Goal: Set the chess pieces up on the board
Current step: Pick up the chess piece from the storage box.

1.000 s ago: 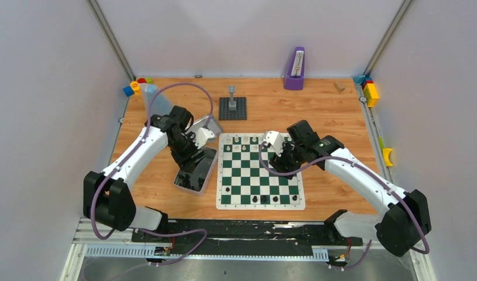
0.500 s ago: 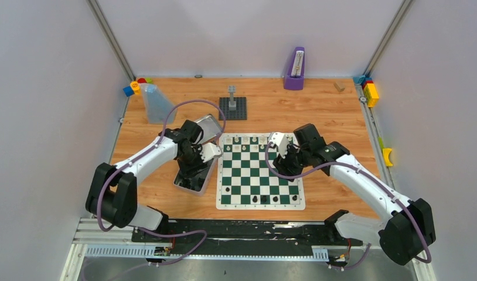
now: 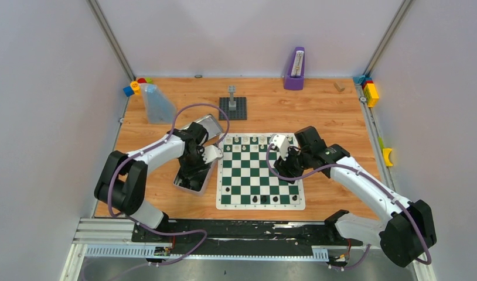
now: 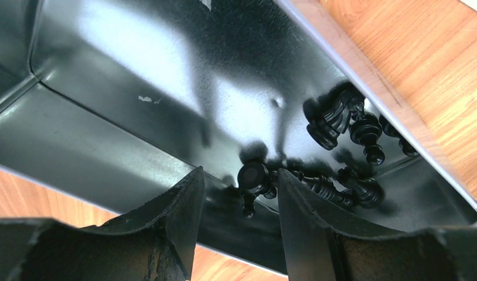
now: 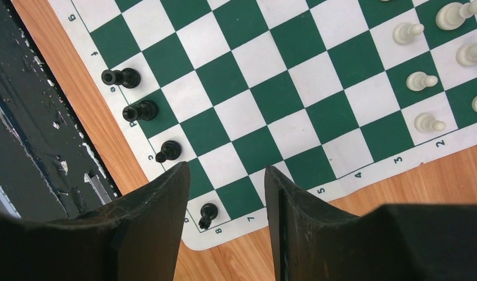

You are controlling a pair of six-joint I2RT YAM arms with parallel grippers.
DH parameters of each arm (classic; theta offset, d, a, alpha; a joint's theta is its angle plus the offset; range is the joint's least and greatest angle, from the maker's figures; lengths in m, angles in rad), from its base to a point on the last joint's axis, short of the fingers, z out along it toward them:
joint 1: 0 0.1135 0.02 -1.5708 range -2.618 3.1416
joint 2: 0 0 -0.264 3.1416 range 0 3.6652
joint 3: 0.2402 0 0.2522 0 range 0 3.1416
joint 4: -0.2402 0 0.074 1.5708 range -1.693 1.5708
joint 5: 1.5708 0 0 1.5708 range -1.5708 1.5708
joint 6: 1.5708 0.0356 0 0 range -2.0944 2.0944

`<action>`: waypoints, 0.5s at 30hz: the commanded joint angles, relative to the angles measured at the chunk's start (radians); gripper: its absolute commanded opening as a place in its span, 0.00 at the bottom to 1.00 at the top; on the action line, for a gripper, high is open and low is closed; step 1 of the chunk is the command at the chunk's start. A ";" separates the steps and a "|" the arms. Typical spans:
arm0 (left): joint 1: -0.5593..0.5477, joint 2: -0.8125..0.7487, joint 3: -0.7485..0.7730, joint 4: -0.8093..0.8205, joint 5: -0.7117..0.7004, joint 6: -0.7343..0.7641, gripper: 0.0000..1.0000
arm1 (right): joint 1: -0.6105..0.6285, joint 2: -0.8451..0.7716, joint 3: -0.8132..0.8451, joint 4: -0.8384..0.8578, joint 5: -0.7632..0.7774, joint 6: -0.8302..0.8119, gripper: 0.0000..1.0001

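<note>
Table (image 3: pixel 166 202): a wooden top with grey walls on three sides. I'm watching it from above and through both wrist cameras.
Board (image 3: pixel 248 175): the green-and-white mat lies flat mid-table, between my two arms.
Tin (image 3: pixel 186 186): an open silver tin sits just off the board's 9 o'clock edge, with its lid (image 3: pixel 205 124) tipped up at the 12 o'clock end.
Left hand (image 4: pixel 239 181): it is down inside the tin with its fingers apart, and I see nothing clamped between them.
Nearest black piece (image 4: pixel 254 177): it lies on its side on the tin floor, in the gap just past the left fingertips and closer to the 3 o'clock finger. I can't tell whether it touches that finger.
Other black pieces in the tin (image 4: pixel 341 120): a tumbled bunch, a knight among them, sits in the corner at about 2 o'clock from those fingertips.
Right hand (image 5: pixel 227 175): it hovers over the board's 3 o'clock side, fingers apart and holding nothing.
Black pieces on the board (image 5: pixel 139 110): from above they stand along the 6 o'clock edge. In my right wrist view one sits at 7 o'clock just beside the fingertips, and three more run out towards 10 o'clock.
Cream pieces (image 5: pixel 418 80): they stand at 2 o'clock in the right wrist view, well apart from the hand. From above they line the board's 12 o'clock edge.
Brick tower (image 3: pixel 232 93): the grey tower stands on a dark baseplate (image 3: pixel 232 111) at 12 o'clock from the board.
</note>
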State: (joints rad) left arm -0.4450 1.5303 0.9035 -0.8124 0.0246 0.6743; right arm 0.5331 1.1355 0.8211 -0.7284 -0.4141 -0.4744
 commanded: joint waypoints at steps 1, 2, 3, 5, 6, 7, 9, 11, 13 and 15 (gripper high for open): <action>-0.004 0.023 0.008 0.000 -0.011 -0.028 0.57 | -0.008 -0.023 -0.004 0.039 -0.022 0.008 0.50; -0.004 0.027 0.009 0.000 -0.010 -0.031 0.57 | -0.007 -0.024 -0.004 0.039 -0.021 0.008 0.50; -0.004 0.033 0.009 -0.001 -0.005 -0.036 0.57 | -0.007 -0.024 -0.004 0.039 -0.021 0.007 0.50; -0.004 0.040 0.009 -0.003 0.000 -0.042 0.56 | -0.008 -0.023 -0.005 0.039 -0.020 0.007 0.50; -0.004 0.041 0.008 -0.002 0.003 -0.043 0.55 | -0.008 -0.023 -0.005 0.037 -0.020 0.007 0.50; -0.005 0.044 0.008 -0.001 0.005 -0.047 0.54 | -0.008 -0.022 -0.005 0.038 -0.021 0.007 0.50; -0.005 0.048 0.007 -0.002 0.006 -0.051 0.52 | -0.008 -0.022 -0.006 0.038 -0.022 0.006 0.50; -0.004 0.052 0.007 -0.003 0.008 -0.056 0.49 | -0.008 -0.022 -0.007 0.039 -0.020 0.004 0.50; -0.004 0.053 0.010 -0.006 0.011 -0.061 0.46 | -0.009 -0.020 -0.010 0.039 -0.020 0.003 0.50; -0.004 0.053 0.016 -0.013 0.016 -0.067 0.41 | -0.009 -0.019 -0.011 0.039 -0.020 0.001 0.50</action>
State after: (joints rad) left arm -0.4454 1.5780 0.9035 -0.8146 0.0223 0.6315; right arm 0.5285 1.1351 0.8158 -0.7204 -0.4137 -0.4725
